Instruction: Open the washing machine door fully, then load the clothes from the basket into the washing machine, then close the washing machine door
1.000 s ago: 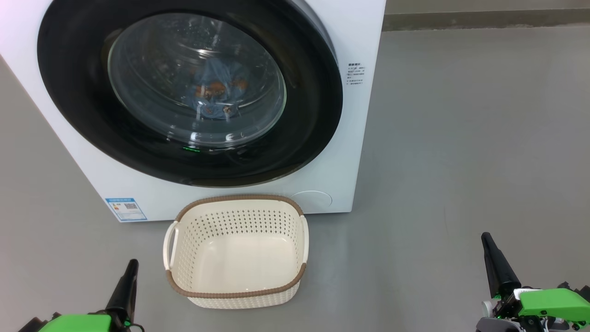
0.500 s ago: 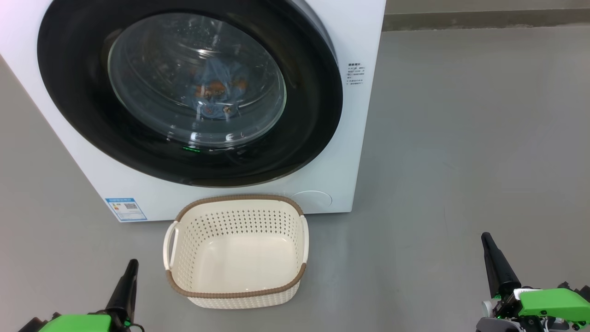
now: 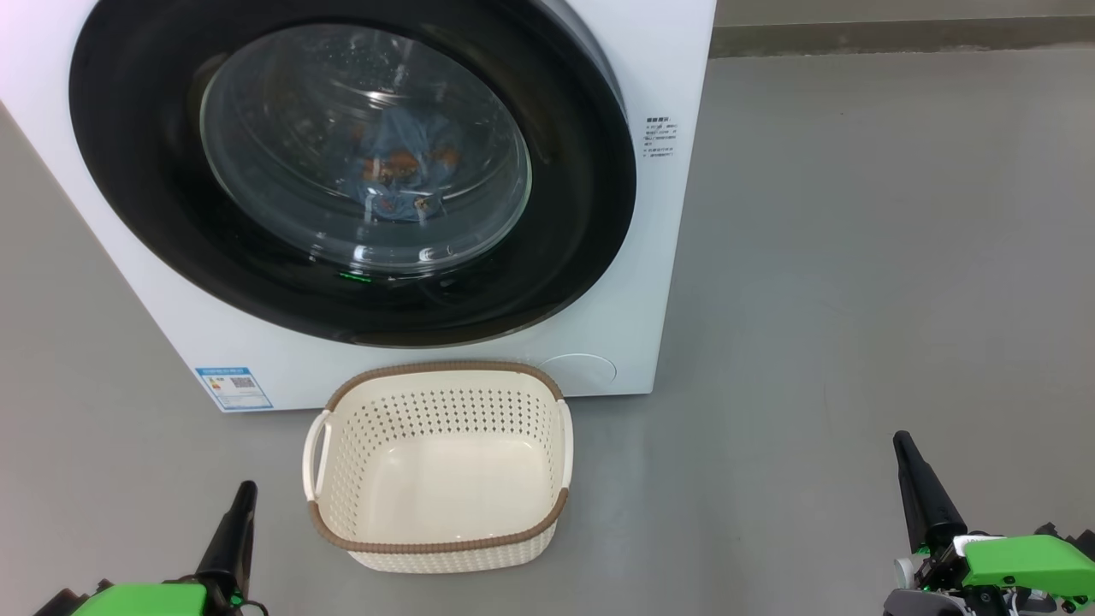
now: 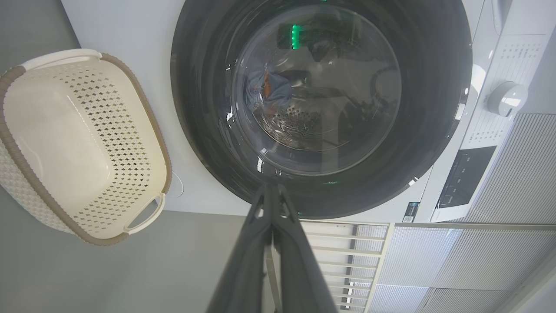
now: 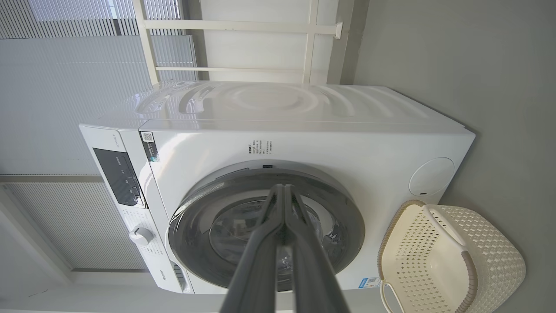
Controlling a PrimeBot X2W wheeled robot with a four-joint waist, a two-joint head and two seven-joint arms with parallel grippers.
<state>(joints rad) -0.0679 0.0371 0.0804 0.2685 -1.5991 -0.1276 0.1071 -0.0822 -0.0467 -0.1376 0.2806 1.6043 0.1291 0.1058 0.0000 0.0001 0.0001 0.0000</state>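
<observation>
Head view: nearest, the left pincer [image 3: 245,489] and the right pincer [image 3: 902,443] are both clenched on nothing, low at either side. Between them the basket [image 3: 445,369] stands on the floor [image 3: 855,257], just before the washing machine [image 3: 671,257]. The washing machine door [image 3: 582,214] is shut, and the clothes [image 3: 402,158] show through it, inside.

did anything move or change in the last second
Nothing visibly changed. The washing machine door stays closed with the clothes behind its glass, the basket sits empty before it, and the left gripper and right gripper stay shut, holding nothing.
</observation>
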